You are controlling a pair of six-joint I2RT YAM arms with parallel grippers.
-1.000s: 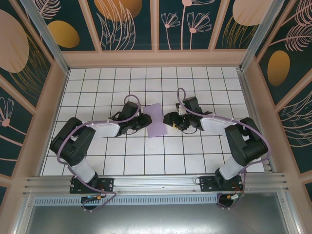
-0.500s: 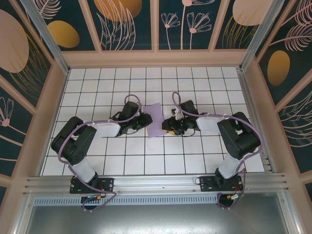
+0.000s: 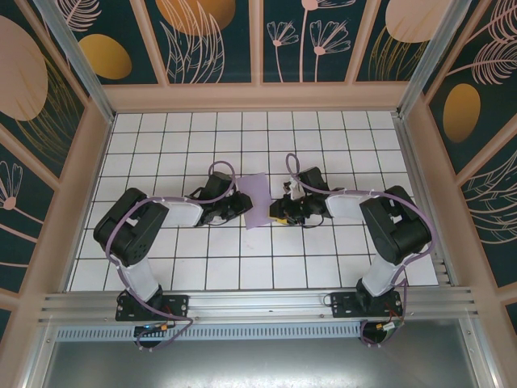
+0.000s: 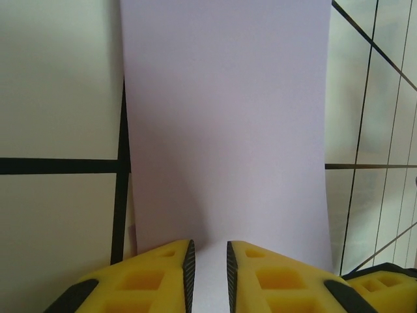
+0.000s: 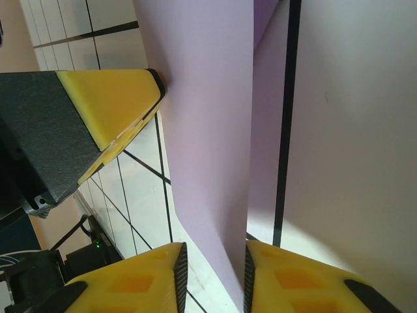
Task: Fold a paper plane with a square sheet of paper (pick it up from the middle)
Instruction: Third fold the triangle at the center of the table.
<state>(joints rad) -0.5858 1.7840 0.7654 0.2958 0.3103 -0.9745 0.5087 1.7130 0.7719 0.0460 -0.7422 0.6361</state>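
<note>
At the centre of the white tiled table (image 3: 161,145): the thin, matte, lilac-purple square sheet of paper (image 3: 258,198), between the tips of both arms.
Sheet's lie: bowed, its right edge lifted off the tiles.
Left gripper (image 3: 242,206): at the sheet's left edge, yellow fingers narrowly parted, paper running into the slit; whether they pinch it I cannot tell.
Right gripper (image 3: 276,212): at the sheet's right edge, yellow fingers straddling the raised paper with a gap beside it, not clenched.
</note>
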